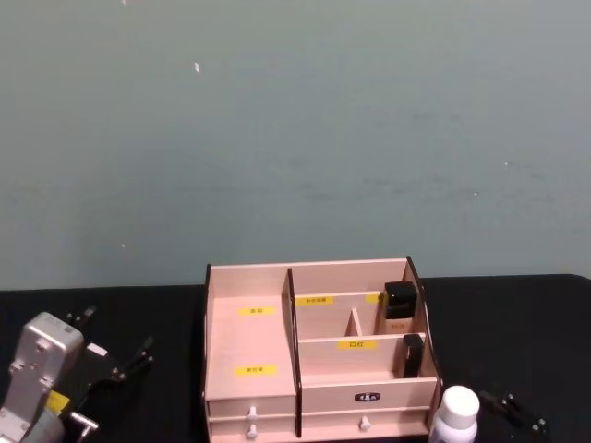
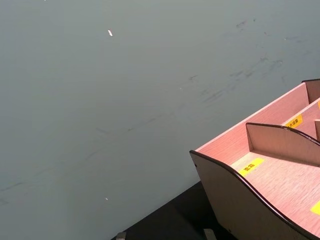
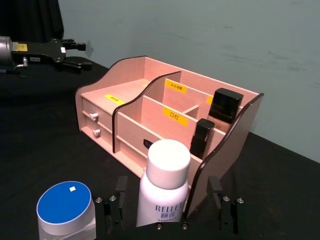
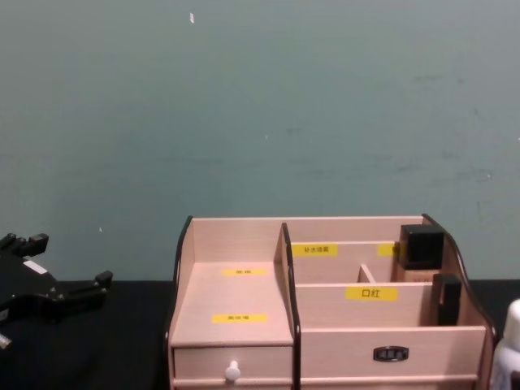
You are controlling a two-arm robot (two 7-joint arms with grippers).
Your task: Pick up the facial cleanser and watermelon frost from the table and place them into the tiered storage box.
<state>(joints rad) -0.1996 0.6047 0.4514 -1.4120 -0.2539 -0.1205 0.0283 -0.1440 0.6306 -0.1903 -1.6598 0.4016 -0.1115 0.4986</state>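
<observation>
The facial cleanser (image 3: 164,187), a white bottle with a rounded cap, stands on the black table at the front right corner of the tiered storage box (image 1: 249,341). In the right wrist view my right gripper (image 3: 168,185) is open, one finger on each side of the bottle and neither touching it. The bottle also shows in the head view (image 1: 456,413) and at the chest view's right edge (image 4: 510,349). The watermelon frost (image 3: 65,209), a squat blue-lidded jar, stands beside the bottle in front of the box. My left gripper (image 1: 118,343) hangs open to the left of the box.
Two black-capped bottles (image 1: 400,300) (image 1: 413,355) stand in the box's right compartments. The wide left compartment (image 4: 236,296) holds nothing. Three drawers with white knobs (image 1: 251,415) face me. A grey-green wall rises right behind the table.
</observation>
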